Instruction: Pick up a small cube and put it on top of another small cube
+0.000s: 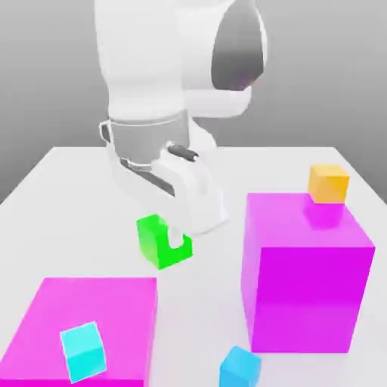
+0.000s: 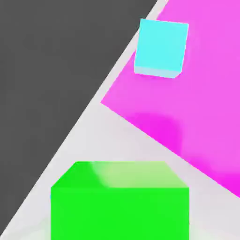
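The small bright green cube (image 1: 155,240) (image 2: 120,206) is held in the air above the white table, tilted a little, with one white finger overlapping its side toward the exterior view's right. My gripper (image 1: 178,240) comes down on it from above and is shut on it. The hand view has the green cube very close. The small orange-yellow cube (image 1: 328,184) rests on the top back of the tall magenta block (image 1: 306,280), at the exterior view's right, well apart from the gripper.
A low flat magenta block (image 1: 83,325) (image 2: 197,117) lies at the front on the exterior view's left, carrying a cyan cube (image 1: 82,351) (image 2: 161,47). A blue cube (image 1: 240,368) stands on the table (image 1: 68,189) at the front, by the tall block's base.
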`<state>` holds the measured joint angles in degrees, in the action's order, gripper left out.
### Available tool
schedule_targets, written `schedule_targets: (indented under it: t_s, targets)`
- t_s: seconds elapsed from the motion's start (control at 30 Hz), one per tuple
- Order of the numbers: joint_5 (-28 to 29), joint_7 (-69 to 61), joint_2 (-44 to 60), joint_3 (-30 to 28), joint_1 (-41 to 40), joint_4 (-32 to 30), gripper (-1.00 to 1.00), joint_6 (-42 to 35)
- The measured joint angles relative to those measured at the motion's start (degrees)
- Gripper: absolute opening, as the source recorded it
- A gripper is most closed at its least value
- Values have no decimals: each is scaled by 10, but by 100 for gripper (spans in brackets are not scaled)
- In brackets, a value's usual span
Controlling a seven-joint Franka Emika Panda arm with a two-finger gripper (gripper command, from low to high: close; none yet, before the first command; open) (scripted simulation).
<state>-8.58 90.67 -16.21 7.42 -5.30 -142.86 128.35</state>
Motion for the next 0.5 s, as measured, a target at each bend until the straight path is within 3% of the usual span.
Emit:
schedule_targets:
  t_s: [0.37,0.5]
  targets:
    - [-57,43,-198,142,173,-31,-100,-167]
    - [-73,46,-184,170,189,-87,-100,-97]
